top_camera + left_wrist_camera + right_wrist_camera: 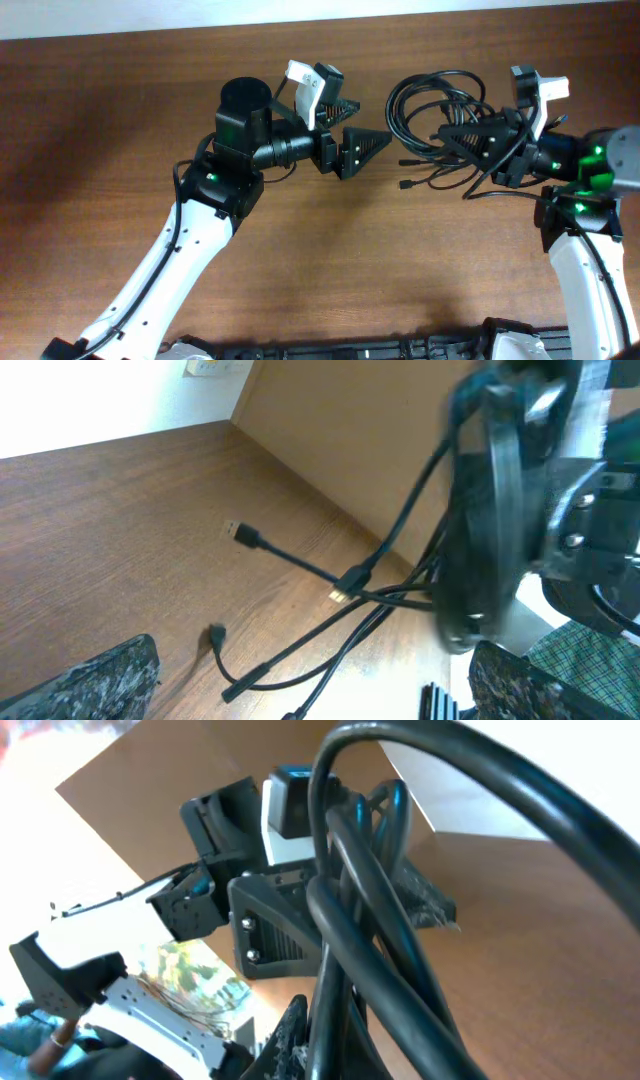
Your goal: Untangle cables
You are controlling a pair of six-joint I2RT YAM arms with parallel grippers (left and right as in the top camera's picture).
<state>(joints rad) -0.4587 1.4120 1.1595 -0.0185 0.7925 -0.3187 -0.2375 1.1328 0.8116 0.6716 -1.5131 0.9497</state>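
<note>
Cables (pixel 372 925) in right hand (pixel 452 136), near wide-spread left hand (pixel 372 122)

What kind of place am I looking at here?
Likely a robotics lab workbench: a wooden table, a left arm and right arm working over it, and tangled black cables pinched in the right gripper.

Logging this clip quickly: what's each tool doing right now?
Left tool: open, holding nothing.
Right tool: closed on the cables.
</note>
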